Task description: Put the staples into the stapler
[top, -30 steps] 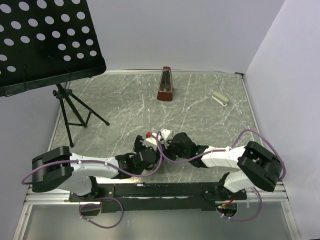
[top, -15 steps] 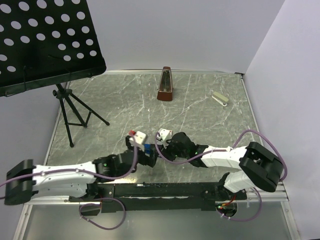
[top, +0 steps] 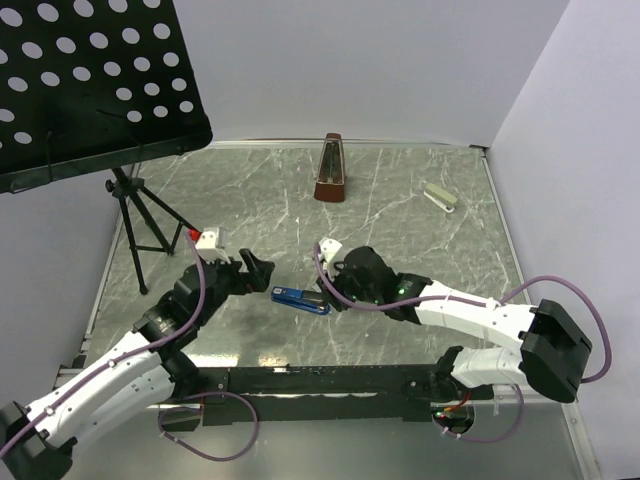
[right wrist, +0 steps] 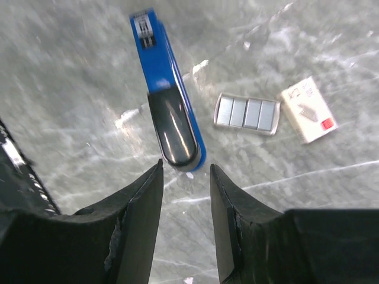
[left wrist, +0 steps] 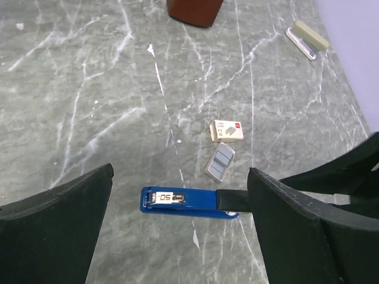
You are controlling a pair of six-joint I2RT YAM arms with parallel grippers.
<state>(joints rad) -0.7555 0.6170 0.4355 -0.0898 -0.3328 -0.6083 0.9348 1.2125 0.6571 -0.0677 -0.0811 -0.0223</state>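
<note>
Now the left gripper (left wrist: pixel 180 174) hangs with jaws spread wide and empty, the blue stapler (left wrist: pixel 177 199) lying on the table (left wrist: pixel 89 89) ahead of their tips. The right gripper (right wrist: pixel 185 168) has its jaws partly parted, gripping nothing, with the stapler's black end just off their tips. Beyond the stapler from the left jaws lie the silvery staples (left wrist: pixel 220 161) and their whitish box (left wrist: pixel 228 131), just beside each other.
</note>
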